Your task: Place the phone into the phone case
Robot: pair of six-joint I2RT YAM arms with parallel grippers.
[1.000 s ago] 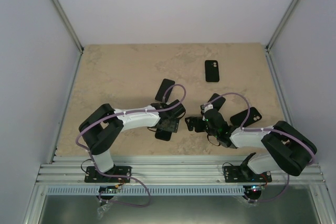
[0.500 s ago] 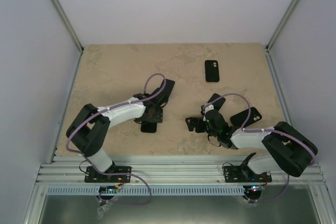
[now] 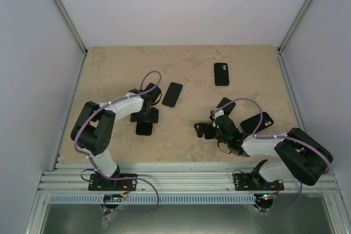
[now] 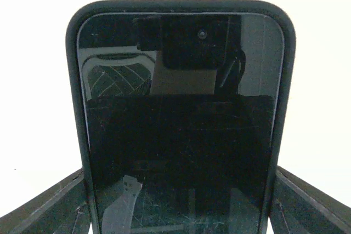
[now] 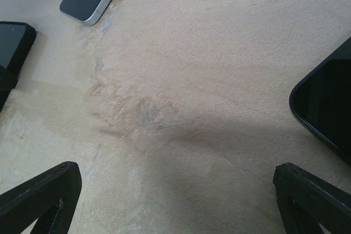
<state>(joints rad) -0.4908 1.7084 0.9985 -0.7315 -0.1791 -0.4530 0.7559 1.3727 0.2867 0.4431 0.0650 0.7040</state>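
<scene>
- Top view, left of centre: the left gripper (image 3: pixel 145 118) points toward the bottom of the frame, and a dark phone (image 3: pixel 144 129) sticks out from it toward the near edge.
- Left wrist view: the phone fills the frame, screen facing the camera. A dark rounded rim runs round the glass. This looks like a case already on it, though that is not certain.
- The fingers (image 4: pixel 49 209) sit at the lower corners against the phone's long edges. The pincer is spread wide and clamps the phone across its width, probably to carry it flat.
- Top view, right of centre: the right gripper (image 3: pixel 211 130) is low over the table (image 3: pixel 181 146), fully spread and holding nothing, seemingly parked clear.
- A loose phone (image 3: pixel 173 94) lies just right of the left arm.
- A dark case (image 3: pixel 221 74) lies at upper right, well apart.
</scene>
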